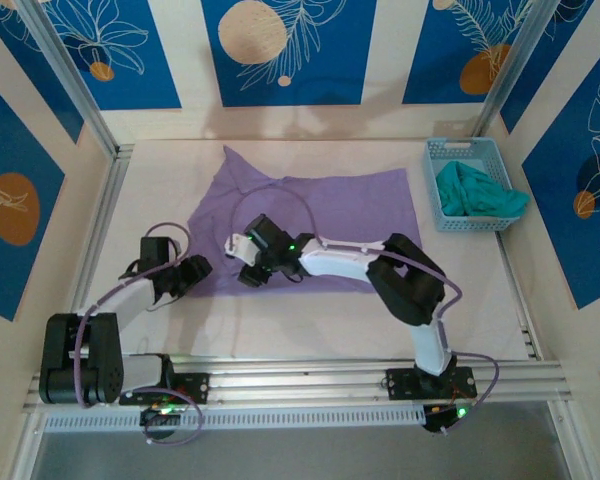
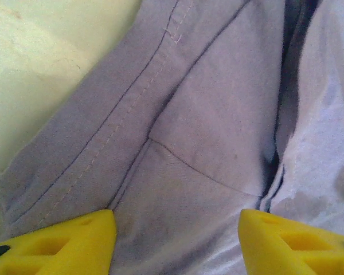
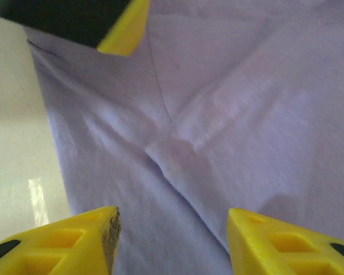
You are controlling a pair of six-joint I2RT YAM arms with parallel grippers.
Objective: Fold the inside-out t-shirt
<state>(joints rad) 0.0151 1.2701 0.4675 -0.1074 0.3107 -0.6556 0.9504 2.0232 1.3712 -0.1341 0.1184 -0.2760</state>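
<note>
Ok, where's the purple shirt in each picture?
Top external: the t-shirt lies spread mid-picture.
Left wrist: the t-shirt covers centre and right.
Right wrist: the t-shirt covers centre and right.
Shared landmark: pale table along the t-shirt's left edge in all three.

The right arm hid part of the near edge of the t-shirt; both wrist views cut its cloth off.
</note>
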